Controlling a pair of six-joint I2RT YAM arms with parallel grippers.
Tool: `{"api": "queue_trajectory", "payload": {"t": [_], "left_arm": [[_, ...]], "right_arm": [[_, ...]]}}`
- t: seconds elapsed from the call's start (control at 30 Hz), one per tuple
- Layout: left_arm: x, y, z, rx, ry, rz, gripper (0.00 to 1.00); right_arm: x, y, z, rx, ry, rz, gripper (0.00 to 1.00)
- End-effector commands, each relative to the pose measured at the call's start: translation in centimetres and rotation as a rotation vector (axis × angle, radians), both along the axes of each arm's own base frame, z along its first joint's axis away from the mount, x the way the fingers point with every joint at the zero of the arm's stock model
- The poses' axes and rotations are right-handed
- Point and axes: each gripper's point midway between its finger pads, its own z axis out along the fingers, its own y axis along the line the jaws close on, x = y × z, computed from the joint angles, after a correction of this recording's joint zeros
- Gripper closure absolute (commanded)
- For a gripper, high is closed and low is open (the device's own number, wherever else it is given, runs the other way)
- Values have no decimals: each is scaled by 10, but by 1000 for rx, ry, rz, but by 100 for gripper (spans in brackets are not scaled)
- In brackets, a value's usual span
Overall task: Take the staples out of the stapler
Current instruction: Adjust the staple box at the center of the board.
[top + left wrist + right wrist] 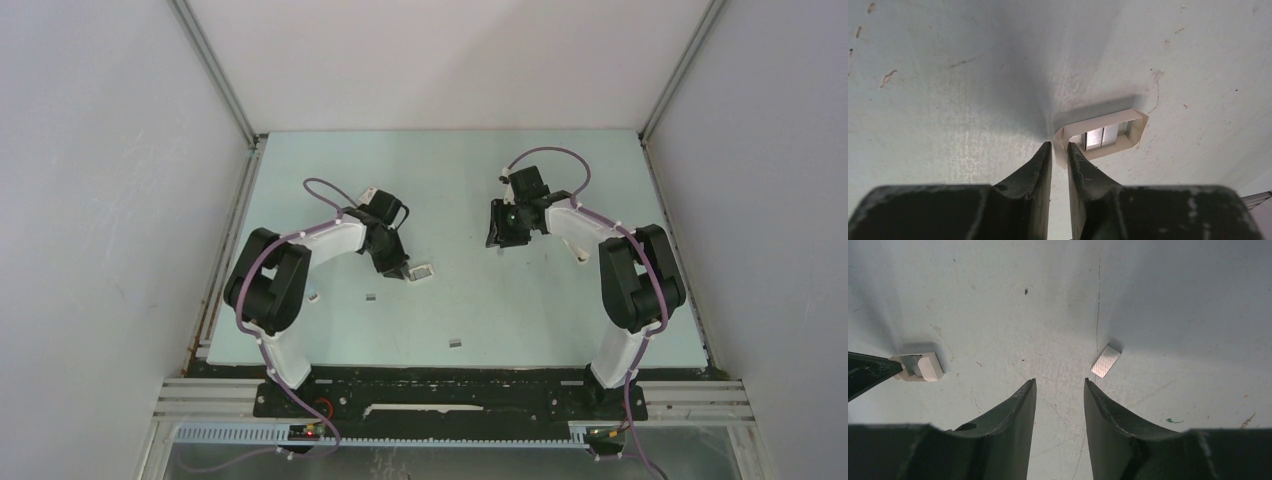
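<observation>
Left gripper point(1059, 150) nearly closed astride the small box point(1140, 131) corner wall, can't tell if it's biting; staples point(1102, 137) inside. Right gripper point(1058, 385) spread, loose strip point(1105, 361) just ahead, table point(560, 310) edges well off.

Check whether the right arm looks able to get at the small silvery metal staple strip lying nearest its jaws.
Probably yes: the staple strip lies flat on the table just ahead of the right arm, whose jaws stand open and empty, nothing between.

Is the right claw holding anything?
No: the right gripper stands open with only bare table showing in the gap, and a staple strip lies loose beyond it.
</observation>
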Motion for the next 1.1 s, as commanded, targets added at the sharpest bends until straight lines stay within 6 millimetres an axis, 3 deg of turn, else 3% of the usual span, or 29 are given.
{"api": "queue_trajectory", "payload": {"t": [0.0, 0.2, 0.33, 0.5, 0.63, 0.87, 1.07], "left_arm": [[14, -6, 13, 5, -49, -23, 77], [14, -8, 11, 2, -44, -29, 78], [14, -9, 12, 2, -44, -30, 86], [16, -9, 14, 4, -50, -29, 88], [17, -10, 15, 4, -49, -29, 99], [20, -7, 25, 30, -69, -42, 100], [24, 9, 43, 168, -98, -92, 100]], "right_arm": [[8, 2, 4, 17, -24, -5, 51], [9, 1, 4, 16, -25, -6, 52], [10, 1, 5, 17, -28, -9, 52], [10, -1, 5, 18, -26, -13, 51], [10, -2, 5, 20, -26, -16, 51], [11, -3, 6, 22, -27, -21, 52], [12, -4, 6, 23, -26, -24, 51]]}}
